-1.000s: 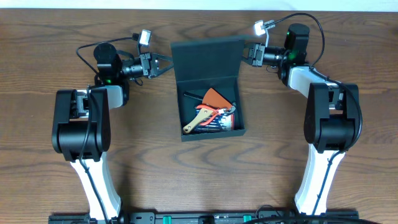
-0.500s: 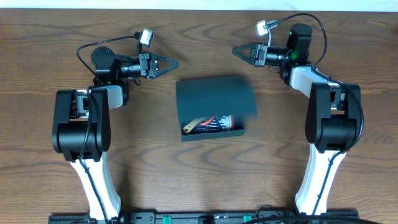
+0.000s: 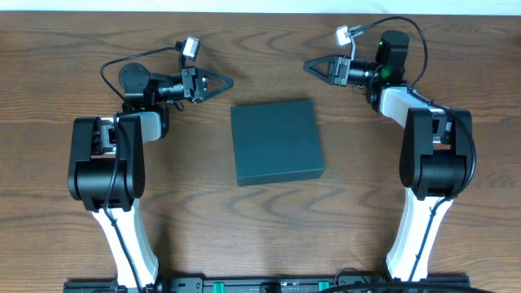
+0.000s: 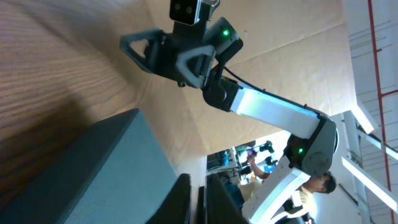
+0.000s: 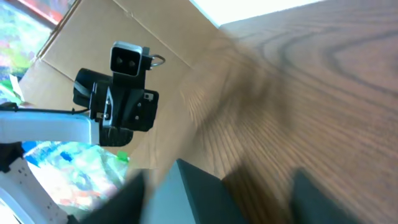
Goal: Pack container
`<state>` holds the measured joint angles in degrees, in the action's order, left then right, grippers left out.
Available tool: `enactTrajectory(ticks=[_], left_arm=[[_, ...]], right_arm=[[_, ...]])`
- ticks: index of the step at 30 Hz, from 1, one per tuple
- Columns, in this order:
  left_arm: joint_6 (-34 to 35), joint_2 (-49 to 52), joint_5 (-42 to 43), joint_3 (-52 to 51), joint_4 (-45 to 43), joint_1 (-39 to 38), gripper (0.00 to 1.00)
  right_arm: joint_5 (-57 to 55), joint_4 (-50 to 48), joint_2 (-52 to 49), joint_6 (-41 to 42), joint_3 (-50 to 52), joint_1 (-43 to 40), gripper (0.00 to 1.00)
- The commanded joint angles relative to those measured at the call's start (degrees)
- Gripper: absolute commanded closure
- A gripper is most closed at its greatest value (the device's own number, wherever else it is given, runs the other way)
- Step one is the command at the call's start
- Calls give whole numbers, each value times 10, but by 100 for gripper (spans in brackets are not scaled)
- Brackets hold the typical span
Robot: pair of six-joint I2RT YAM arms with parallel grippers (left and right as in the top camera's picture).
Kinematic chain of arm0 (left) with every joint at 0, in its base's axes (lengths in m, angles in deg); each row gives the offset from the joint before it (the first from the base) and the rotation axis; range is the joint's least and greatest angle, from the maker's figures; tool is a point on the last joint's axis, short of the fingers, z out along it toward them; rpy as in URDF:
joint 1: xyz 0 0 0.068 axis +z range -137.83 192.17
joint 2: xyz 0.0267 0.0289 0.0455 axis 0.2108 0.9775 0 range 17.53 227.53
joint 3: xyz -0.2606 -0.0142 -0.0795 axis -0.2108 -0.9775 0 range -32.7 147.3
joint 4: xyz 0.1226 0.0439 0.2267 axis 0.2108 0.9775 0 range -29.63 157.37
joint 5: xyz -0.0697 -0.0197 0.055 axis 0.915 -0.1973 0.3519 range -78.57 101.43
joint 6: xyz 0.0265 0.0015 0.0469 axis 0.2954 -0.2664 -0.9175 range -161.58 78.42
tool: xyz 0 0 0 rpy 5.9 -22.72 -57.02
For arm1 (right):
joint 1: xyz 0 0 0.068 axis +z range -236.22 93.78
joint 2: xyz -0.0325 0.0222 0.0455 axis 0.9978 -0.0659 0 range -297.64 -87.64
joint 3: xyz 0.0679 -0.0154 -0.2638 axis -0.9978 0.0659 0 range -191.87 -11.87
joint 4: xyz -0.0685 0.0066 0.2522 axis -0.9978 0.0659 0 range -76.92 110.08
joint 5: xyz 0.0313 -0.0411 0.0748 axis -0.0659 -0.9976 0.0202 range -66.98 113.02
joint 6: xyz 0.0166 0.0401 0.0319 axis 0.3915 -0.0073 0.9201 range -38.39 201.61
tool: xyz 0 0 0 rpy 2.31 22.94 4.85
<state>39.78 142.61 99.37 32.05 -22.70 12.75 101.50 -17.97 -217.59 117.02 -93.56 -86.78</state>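
Looking at the left hand [image 3: 230, 81] first: its two fingers come together to a point with nothing between them. The left wrist camera agrees, showing only a thin sliver of a gap. It hangs just past the container's far-left corner, clear of it, with the tips aimed across toward the other arm.

The right hand [image 3: 306, 65] looks the same from above, but it is partly open and empty. It sits off the container's far-right corner, a bit farther back from it than the left one, and points back at the left hand. The right wrist camera shows its fingertips apart, though blurry.

The container [image 3: 276, 142] sits flat on the counter [image 3: 269, 236] between the two arms, nearer to them than either hand is and touching neither one. Its lid [image 3: 277, 122] is fully down, so from overhead it's just one plain dark teal slab. It's close to square, but the slightly longer side runs left to right, arm to arm. The whole box is twisted a touch, with the right end of its far edge riding a little farther back. With the lid shut I can't tell which edge has the hinge.
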Motion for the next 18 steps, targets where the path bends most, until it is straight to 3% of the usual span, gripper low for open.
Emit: enactTrajectory(ticks=[1,18], left_arm=[[19,-5,-9,19,-15,0,87],[168,-6,-11,156,-15,39,85]], right_arm=[[8,-37,-5,51,-11,-8,1],[53,-261,-5,282,-50,-75,1]])
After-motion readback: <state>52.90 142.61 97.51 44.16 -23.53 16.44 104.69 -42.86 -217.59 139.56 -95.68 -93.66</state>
